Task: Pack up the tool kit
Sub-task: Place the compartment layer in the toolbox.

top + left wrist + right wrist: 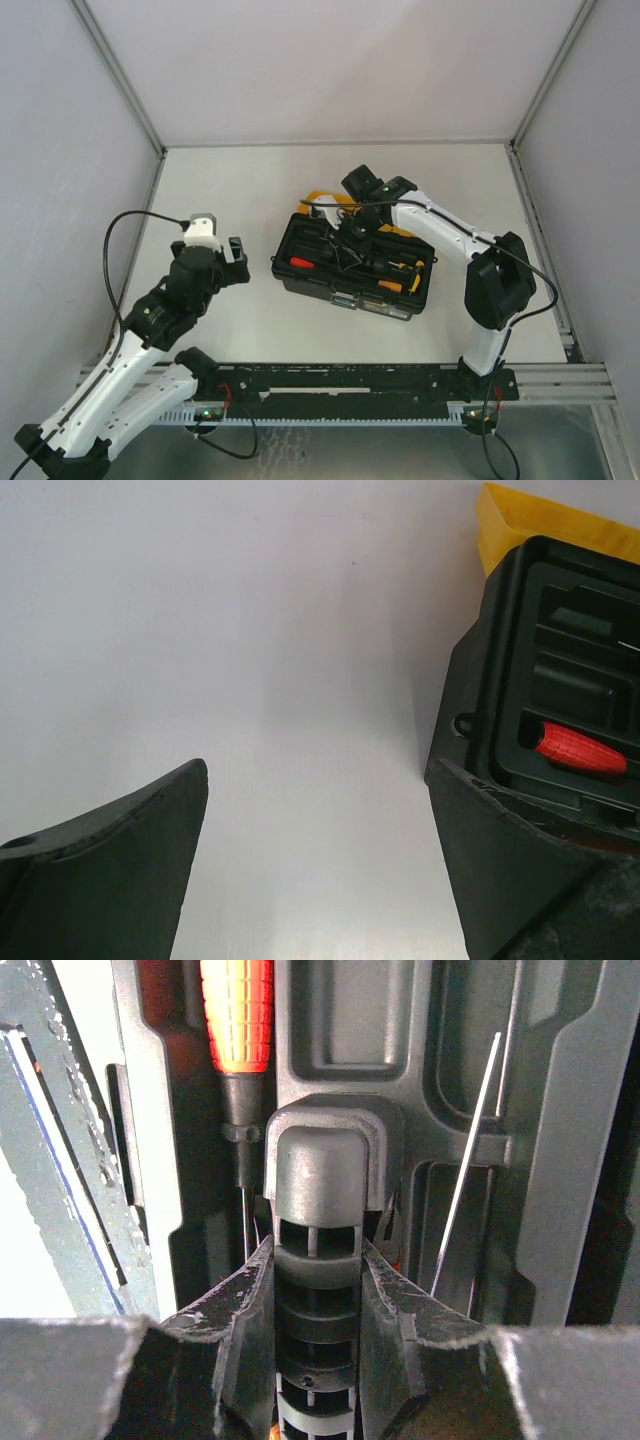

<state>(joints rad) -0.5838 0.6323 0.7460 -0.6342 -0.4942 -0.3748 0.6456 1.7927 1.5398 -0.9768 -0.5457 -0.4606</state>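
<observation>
The black toolbox [345,297] lies open mid-table, its yellow lid [322,198] folded back behind it. Its black inner tray [365,1020] holds a red-handled screwdriver [237,1015] at the left end and orange and yellow-handled tools [402,280] at the right. My right gripper [316,1255] reaches down into the box and is shut on the tray's ribbed black handle [318,1175], one finger on each side. My left gripper [318,780] hangs open over bare table just left of the box wall [465,690], with nothing between its fingers. The red-handled screwdriver [580,750] shows past its right finger.
A thin metal rod [470,1160] lies in a tray slot to the right of the handle. White walls enclose the table [230,190] on three sides, and a black rail [340,380] runs along the near edge between the arm bases.
</observation>
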